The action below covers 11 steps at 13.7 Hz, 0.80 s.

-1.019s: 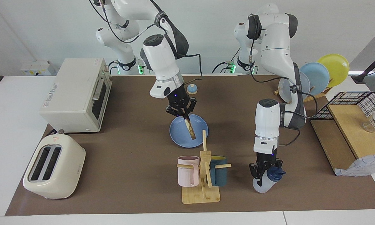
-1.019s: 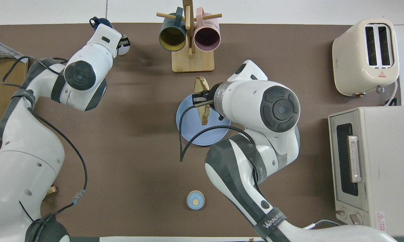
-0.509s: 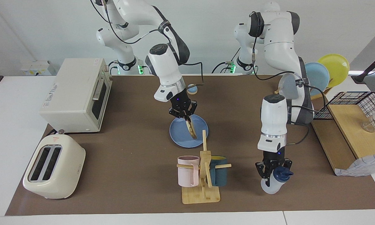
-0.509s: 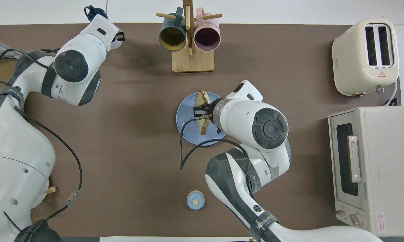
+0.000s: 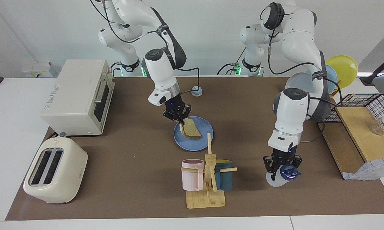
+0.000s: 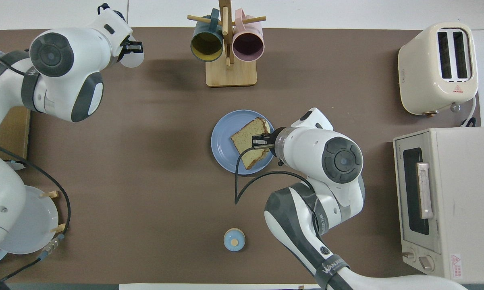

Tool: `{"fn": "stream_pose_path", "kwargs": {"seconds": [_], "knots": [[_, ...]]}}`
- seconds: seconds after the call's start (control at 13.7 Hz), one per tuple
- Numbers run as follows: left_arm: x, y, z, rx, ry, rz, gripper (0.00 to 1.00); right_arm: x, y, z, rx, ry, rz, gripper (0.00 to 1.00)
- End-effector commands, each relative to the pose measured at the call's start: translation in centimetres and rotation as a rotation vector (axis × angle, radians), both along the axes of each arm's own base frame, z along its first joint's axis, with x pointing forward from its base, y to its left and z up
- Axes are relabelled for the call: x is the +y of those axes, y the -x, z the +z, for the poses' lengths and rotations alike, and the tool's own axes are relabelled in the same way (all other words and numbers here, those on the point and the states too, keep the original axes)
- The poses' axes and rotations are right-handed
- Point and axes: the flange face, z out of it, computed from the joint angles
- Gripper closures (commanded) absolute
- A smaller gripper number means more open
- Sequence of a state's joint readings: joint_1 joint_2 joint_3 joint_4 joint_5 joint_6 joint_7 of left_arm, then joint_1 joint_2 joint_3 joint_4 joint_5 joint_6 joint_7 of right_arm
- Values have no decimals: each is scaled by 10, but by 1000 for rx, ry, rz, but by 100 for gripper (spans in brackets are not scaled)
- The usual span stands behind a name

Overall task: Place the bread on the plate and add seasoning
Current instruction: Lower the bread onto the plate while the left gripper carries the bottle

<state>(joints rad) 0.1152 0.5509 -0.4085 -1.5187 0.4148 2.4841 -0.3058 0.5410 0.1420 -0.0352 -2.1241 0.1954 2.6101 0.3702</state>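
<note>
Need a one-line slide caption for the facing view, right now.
Right gripper lays the bread on the plate; left gripper holds the seasoning.

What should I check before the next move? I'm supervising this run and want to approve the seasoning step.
1. Bread lying flat on the plate: not yet, one edge is still held up.
2. Right gripper released from the bread: not ok, shut on its edge.
3. Left gripper holding the seasoning: ok.
4. Seasoning lifted off the table: cannot tell.
5. Seasoning cap open: cannot tell.
6. Mug rack lies clear of the path between seasoning and plate: ok.
</note>
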Motion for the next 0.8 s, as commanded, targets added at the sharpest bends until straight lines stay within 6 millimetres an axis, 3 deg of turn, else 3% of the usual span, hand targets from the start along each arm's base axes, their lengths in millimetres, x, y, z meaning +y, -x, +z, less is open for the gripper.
{"fn": "stream_pose_path", "kwargs": {"seconds": [0.0, 0.07, 0.22, 0.51, 0.58, 0.73], "knots": [[6, 17, 41, 70, -58, -129, 100, -12, 6, 1, -9, -24, -35, 100], [4, 28, 59, 105, -92, -202, 100, -14, 5, 1, -12, -21, -29, 82], [-8, 54, 83, 196, -163, -340, 100, -13, 2, 5, -1, -20, -30, 0], [-32, 119, 138, 350, -299, -741, 100, -17, -10, 17, -1, -22, -35, 0], [-33, 131, 147, 354, -314, -848, 100, -17, -9, 23, -11, -23, -24, 0], [-36, 155, 146, 408, -353, -1042, 100, -9, -12, 35, -27, -25, 10, 0]]}}
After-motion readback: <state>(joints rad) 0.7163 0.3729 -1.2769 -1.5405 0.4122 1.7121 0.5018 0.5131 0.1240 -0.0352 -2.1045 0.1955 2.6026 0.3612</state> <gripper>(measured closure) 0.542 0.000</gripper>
